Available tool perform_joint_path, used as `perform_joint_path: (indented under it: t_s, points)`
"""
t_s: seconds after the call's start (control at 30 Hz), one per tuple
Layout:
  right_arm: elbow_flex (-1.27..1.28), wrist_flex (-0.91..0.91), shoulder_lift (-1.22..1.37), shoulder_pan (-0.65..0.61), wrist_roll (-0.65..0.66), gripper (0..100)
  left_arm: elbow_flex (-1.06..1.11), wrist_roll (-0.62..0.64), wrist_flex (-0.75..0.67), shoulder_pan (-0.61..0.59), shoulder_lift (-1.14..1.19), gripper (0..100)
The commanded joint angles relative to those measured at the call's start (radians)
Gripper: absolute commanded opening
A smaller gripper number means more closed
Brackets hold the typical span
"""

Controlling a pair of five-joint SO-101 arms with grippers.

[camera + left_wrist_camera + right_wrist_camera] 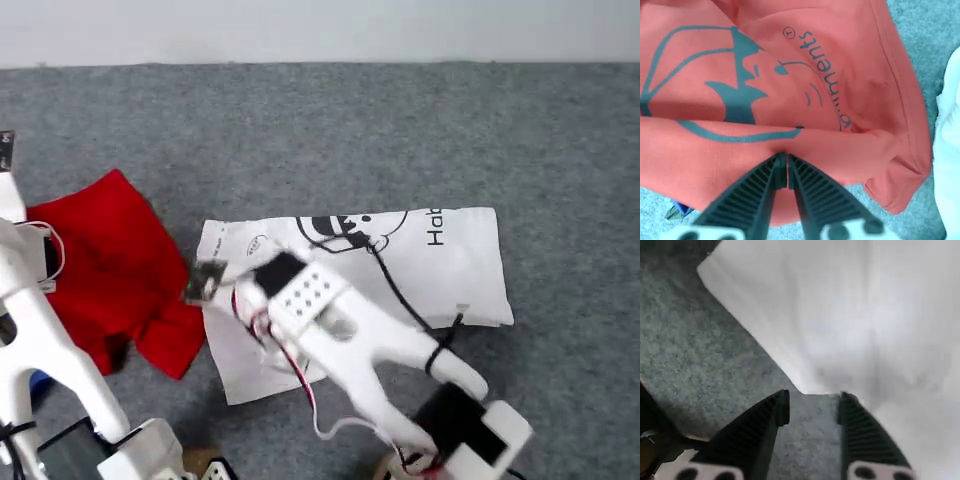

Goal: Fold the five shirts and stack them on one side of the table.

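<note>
High overhead; wrist views seemingly close

The right arm (pixel 370 345) is seen as white shells fitted with black motor blocks, a hole-dotted plate and red, white and black cables — the left arm (pixel 40 350) is likewise white, with thin wires looped beside it. The left gripper (pixel 786 159) and right gripper (pixel 814 400) are each formed of black ribbed fingers on a white, screw-holed base.

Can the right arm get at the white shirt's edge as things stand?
Likely yes: the right tool is open at the edge of the white shirt, over bare grey table, nothing between them.
</note>
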Motion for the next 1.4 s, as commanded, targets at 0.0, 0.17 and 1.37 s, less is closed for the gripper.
perform_joint_path:
  t_s: [0.0,0.17,1.37]
  points:
    - [0.069,-0.096,-0.064,-0.077,-0.009,23.2,-0.002,0.003,-0.015,0.006,-0.048,2]
    - [0.115,-0.202,-0.058,-0.154,-0.005,23.3,-0.001,0.003,-0.015,0.008,-0.043,2]
    - [-0.206,-0.113,0.114,0.058,0.074,0.9,-0.001,0.003,-0.015,0.008,-0.043,2]
